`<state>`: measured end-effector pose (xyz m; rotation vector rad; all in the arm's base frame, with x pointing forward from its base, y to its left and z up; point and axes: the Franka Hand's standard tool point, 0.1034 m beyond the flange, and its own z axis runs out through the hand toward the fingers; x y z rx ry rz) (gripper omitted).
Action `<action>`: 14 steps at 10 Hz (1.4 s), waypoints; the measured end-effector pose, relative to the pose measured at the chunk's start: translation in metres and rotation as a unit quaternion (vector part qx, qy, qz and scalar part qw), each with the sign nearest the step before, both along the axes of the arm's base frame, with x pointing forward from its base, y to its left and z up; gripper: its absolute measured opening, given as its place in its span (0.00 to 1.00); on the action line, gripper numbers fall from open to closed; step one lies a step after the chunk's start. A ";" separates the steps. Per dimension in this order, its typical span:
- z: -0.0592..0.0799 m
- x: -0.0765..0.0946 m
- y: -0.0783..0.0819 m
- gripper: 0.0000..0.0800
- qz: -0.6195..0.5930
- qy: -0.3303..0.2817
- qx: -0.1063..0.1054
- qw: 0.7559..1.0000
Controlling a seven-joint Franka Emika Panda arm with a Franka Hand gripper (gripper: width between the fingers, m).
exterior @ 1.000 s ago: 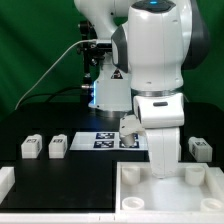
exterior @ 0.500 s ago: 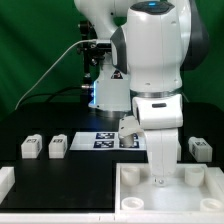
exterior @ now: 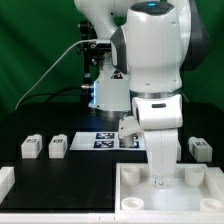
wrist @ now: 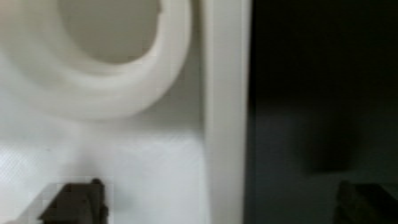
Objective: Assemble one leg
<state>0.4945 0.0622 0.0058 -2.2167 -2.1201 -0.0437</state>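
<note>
My gripper (exterior: 160,181) hangs straight down at the far rim of the large white tray-like piece (exterior: 130,202), at the exterior view's lower right. In the wrist view my gripper (wrist: 222,203) is open. Its dark fingertips (wrist: 75,203) stand wide apart, one over the white piece (wrist: 125,150) and one over the dark table, astride the rim. A round white socket (wrist: 107,60) shows beyond. Two legs (exterior: 31,147) (exterior: 58,146) lie at the exterior view's left and one leg (exterior: 201,149) at its right. A tagged white block (exterior: 128,129), perhaps a fourth leg, peeks from behind the arm.
The marker board (exterior: 103,139) lies flat on the black table behind the arm. A white part (exterior: 5,181) sits at the exterior view's lower left edge. The robot base and cables stand at the back before a green curtain.
The gripper has opened at the tray-like piece's far rim since a second ago; over the last half second it has stayed still. Nothing else moved.
</note>
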 end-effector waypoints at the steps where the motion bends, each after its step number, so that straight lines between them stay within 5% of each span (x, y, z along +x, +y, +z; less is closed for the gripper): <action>1: 0.000 0.000 0.000 0.81 0.000 0.000 0.000 1.000; 4: 0.000 0.000 0.000 0.81 -0.003 0.000 0.000 1.000; 7: 0.031 -0.020 0.024 0.81 -0.150 0.005 0.000 0.989; 10: 0.052 -0.036 0.073 0.81 -0.371 0.008 0.012 0.929; 13: 0.051 -0.036 0.076 0.81 -0.482 0.022 0.020 0.875; 14: 0.051 -0.038 0.081 0.81 -0.553 0.036 0.019 0.832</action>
